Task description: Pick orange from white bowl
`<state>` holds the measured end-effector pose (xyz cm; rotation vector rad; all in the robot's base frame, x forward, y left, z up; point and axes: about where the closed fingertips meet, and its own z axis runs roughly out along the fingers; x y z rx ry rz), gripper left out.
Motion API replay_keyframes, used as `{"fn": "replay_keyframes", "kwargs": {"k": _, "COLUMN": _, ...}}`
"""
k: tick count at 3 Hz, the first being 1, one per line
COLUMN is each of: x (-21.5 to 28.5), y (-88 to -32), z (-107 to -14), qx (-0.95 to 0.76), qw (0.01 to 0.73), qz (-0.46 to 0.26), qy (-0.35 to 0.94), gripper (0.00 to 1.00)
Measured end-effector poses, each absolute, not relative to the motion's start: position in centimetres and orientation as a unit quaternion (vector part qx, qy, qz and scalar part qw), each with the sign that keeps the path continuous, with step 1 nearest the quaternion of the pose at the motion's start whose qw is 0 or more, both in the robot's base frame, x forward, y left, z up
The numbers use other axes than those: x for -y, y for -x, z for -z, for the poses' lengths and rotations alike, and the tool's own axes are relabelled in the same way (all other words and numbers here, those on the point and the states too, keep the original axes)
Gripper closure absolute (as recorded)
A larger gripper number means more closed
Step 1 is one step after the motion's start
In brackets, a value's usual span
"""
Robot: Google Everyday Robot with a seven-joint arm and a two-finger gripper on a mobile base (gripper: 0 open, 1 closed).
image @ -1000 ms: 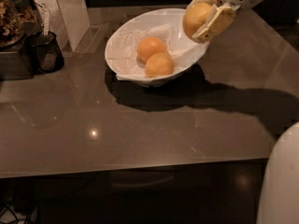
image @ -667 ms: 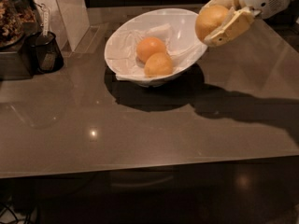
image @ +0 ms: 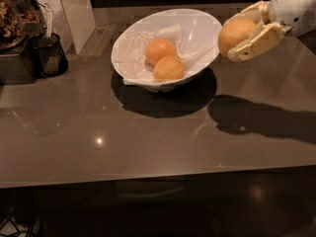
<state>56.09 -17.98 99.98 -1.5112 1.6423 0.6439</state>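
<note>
Since the dark cup [image: 49,53] and the pale box [image: 75,8] at the far left stand well apart from the work, they should not affect the lift. Next comes the bowl [image: 129,43] on the counter [image: 148,147], its rim slanting up to the right. Two fruits [image: 160,51] rest touching each other on the crumpled paper [image: 170,32] inside.

Just beside the bowl's right rim, outside it and in the air above the counter, is the orange [image: 233,32]. The fingers [image: 259,39] are clamped on it, one over the top and one under the lower right side. The gripper [image: 237,38] reaches in from the upper right corner, and its shadow [image: 261,120] lies on the counter below.

The pick looks all but done, so what remains is to carry the orange off cleanly. It would be best to hold the squeeze steady without tightening it. The skin is smooth and round, so the fruit could roll out towards the open left side. Keeping the lower finger underneath as a cradle should guard against that. Moving up and rightward, away from the rim, avoids knocking the tilted bowl.
</note>
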Motion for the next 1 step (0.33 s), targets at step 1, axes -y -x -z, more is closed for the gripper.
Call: {"fn": "replay_keyframes", "kwargs": {"k": 1, "x": 18.32, "y": -55.58, "z": -99.41, "qx": -0.652, "qw": 0.394, "qz": -0.266, "qy": 0.591, "gripper": 1.00}}
